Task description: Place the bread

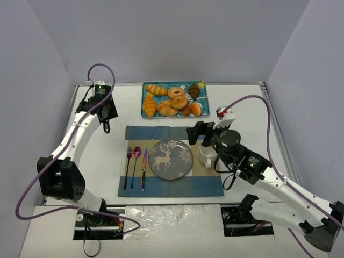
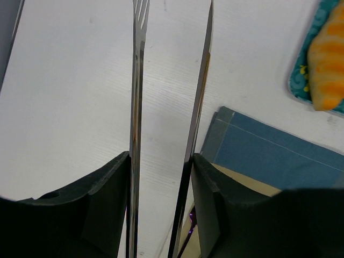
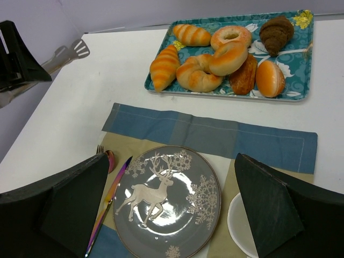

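Observation:
The bread (image 1: 179, 101) is a glossy golden-orange ring bun on the teal tray (image 1: 201, 101), leaning among other pastries; it also shows in the right wrist view (image 3: 228, 57). The grey reindeer plate (image 1: 170, 159) lies bare on the placemat (image 1: 171, 185). My left gripper (image 1: 106, 114) is left of the tray and shut on metal tongs (image 2: 136, 107), whose two blades run between its fingers (image 2: 215, 215). My right gripper (image 1: 200, 134) is open and empty, hovering over the plate's right side (image 3: 166, 201).
The tray also holds croissants (image 3: 164, 67), a paler ring doughnut (image 3: 231, 35), a brown pastry (image 3: 276, 32) and round buns (image 3: 269, 78). A fork (image 1: 128, 166), spoon (image 1: 135, 164) and knife (image 1: 144, 167) lie left of the plate. A white mug (image 1: 207, 156) stands right of it.

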You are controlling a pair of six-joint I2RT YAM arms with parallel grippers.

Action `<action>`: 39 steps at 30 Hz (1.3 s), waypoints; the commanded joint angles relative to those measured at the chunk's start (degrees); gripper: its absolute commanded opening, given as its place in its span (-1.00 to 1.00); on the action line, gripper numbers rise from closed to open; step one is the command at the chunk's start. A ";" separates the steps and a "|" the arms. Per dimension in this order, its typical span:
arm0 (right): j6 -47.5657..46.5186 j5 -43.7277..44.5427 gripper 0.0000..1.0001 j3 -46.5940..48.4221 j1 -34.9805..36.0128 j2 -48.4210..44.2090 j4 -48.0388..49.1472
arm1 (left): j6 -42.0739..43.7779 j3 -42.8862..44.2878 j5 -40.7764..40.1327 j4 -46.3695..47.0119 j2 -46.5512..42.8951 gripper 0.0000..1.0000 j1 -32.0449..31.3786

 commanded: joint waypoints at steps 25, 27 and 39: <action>1.32 11.55 1.00 7.68 -0.27 -6.47 -9.29 | 8.67 27.01 2.98 -4.91 11.39 -0.16 -20.65; 1.42 12.14 1.00 7.89 -0.27 -7.22 -10.23 | 9.24 28.93 2.65 -5.03 12.78 -0.13 -22.06; 2.31 13.61 1.00 8.34 -0.27 -9.51 -13.64 | 9.88 36.17 2.25 -6.33 20.47 -0.04 -27.48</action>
